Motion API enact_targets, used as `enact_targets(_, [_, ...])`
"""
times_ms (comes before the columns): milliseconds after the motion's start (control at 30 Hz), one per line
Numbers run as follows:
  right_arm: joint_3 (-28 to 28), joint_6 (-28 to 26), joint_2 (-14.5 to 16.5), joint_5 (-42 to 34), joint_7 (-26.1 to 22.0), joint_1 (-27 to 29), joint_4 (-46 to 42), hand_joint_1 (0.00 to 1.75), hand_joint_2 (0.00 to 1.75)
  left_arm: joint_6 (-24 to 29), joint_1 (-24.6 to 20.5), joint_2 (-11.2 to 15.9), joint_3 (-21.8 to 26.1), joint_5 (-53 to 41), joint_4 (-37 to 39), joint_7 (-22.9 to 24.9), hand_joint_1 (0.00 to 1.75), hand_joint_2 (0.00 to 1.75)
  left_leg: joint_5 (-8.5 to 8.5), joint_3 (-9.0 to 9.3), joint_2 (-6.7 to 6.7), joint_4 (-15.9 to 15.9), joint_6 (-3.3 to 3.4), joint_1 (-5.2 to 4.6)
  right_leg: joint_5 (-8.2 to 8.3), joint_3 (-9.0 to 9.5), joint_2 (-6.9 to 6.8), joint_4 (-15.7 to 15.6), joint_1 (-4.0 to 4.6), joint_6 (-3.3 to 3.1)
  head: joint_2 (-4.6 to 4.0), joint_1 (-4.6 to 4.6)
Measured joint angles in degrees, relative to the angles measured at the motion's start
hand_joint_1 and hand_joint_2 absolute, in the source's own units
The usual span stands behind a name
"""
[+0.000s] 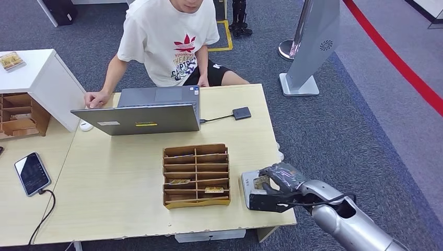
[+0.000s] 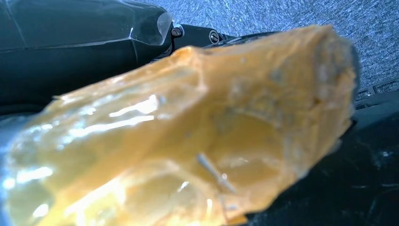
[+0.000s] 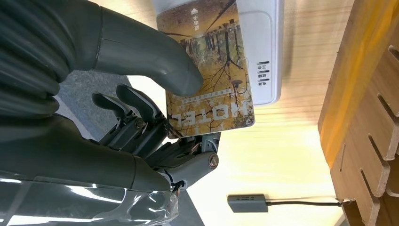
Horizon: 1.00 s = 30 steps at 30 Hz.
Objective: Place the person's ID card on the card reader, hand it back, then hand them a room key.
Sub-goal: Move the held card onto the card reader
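My right hand is at the table's front right corner, over the white card reader. It pinches a card between thumb and fingers. The card bears a woodland picture and the word HOTEL. Part of the card overlaps the reader; I cannot tell whether it touches. A blurred amber, translucent shape, very close to the lens, covers most of the left wrist view, so that hand's state is unclear. The person in a white T-shirt sits at the far side of the table.
A wooden slotted organizer with a few cards in it stands just left of the reader. An open grey laptop stands in front of the person, with a black adapter cabled to it. A phone lies on the left table.
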Motion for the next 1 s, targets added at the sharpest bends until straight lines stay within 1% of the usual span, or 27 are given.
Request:
enact_targets(633, [0.9,-0.1,0.8,0.2,0.5,-0.9,1.7,1.75,1.75,0.0,0.0,0.0,-0.2,-0.2,0.0,0.0,0.0,0.0,0.0,0.02,0.0,0.0,0.0,0.0,0.0,0.03,0.0,0.0,0.0,0.0,0.0,0.0])
enact_targets(800, [1.2,-1.3,2.5,1.5,2.0,-0.9,4.5,1.75,1.75,0.1,0.0,0.0,-0.3,-0.7,0.0,0.2,0.0,0.0,0.0,0.06,0.0,0.0,0.0,0.0,0.0,0.06,0.0,0.0,0.0,0.0,0.0,-0.01])
enact_targets(1000, [1.1,-2.2,4.9,2.0,2.5,-1.2,9.6,1.75,1.75,0.1,0.0,0.0,-0.3,-1.2,0.0,0.7,0.0,0.0,-0.01,0.22,0.02,0.0,0.01,0.0,0.0,0.21,0.04,0.0,0.0,0.0,0.0,-0.01])
